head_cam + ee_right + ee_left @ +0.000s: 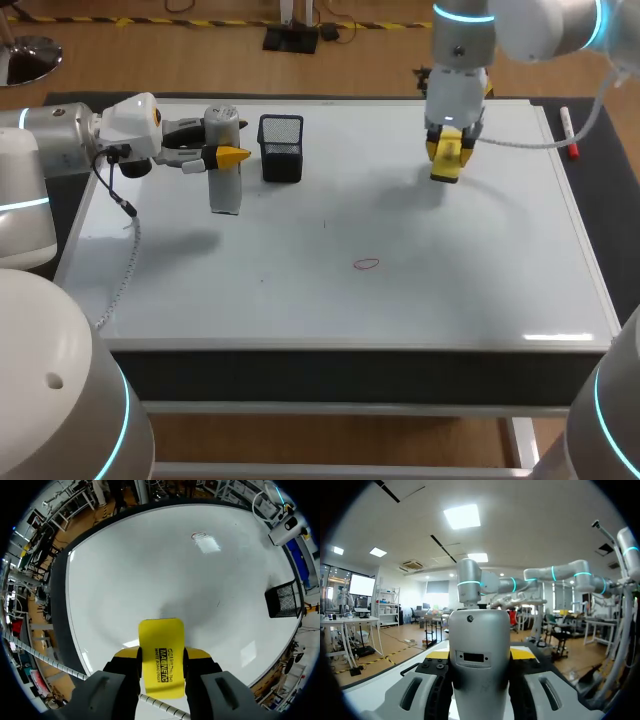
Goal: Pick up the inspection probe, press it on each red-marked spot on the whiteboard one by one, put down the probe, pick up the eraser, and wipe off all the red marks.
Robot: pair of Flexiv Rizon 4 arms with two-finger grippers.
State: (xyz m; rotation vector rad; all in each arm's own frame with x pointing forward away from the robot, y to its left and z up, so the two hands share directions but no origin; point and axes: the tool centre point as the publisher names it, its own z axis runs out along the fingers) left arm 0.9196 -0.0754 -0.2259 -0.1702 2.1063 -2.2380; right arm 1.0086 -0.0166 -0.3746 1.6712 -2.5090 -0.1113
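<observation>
Two grippers to enter. What can't you see from where you stand?

— Item: left gripper [226, 142], fingers closed from both sides on the inspection probe [480, 660]. In its wrist view the probe's body covers most of the yellow tips and blocks what lies ahead, and the probe's lower end is cut off. Whether it touches the whiteboard [480, 280], I cannot tell.

— And the probe itself?

— Grey, smooth, rounded top, with a dark slot on its face and a small hole above that. About upright, over the board's far left part, just beside a black mesh basket [281, 150].

— Right side?

— Item: right gripper [161, 656], clamped on the yellow eraser [161, 635], which has black print on it. It is held above the board's far right part. One red mark [367, 264], a small oval outline, near the board's middle, well apart from both tools. Marker pen [568, 132] at the far right edge.
</observation>
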